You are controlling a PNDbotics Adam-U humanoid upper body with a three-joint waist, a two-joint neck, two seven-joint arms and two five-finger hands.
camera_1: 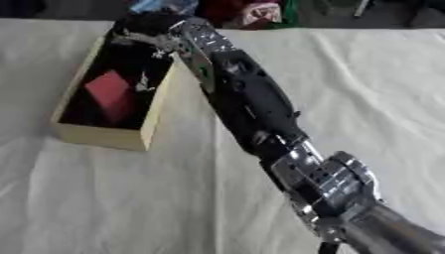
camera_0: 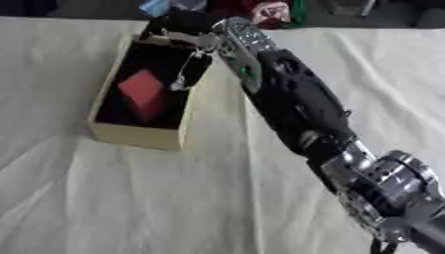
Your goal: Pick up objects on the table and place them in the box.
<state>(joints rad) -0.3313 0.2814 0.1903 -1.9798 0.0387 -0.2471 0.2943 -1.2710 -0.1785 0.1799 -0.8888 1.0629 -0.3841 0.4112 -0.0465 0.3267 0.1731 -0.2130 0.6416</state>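
The right arm (camera_0: 300,106) runs from the five o'clock corner up toward eleven o'clock, and its right hand (camera_0: 187,30) hangs over the far end of the box (camera_0: 135,134); the hand is dark against the dark inside, so I cannot tell whether its fingers are curled or straight. The box is a pale wooden tray with a black lining, standing at about ten o'clock on the cream tablecloth (camera_0: 174,198). A red block (camera_0: 143,92) lies inside it, near the middle, tilted on a corner. A thin silvery bit (camera_0: 180,82) dangles from the wrist over the box's right side. The arm crosses the cloth just right of the box's right wall. Beyond the table's far edge, at twelve o'clock, sits a jumble of coloured things (camera_0: 269,12). Wrinkled bare cloth spreads from six to nine o'clock and toward three o'clock.
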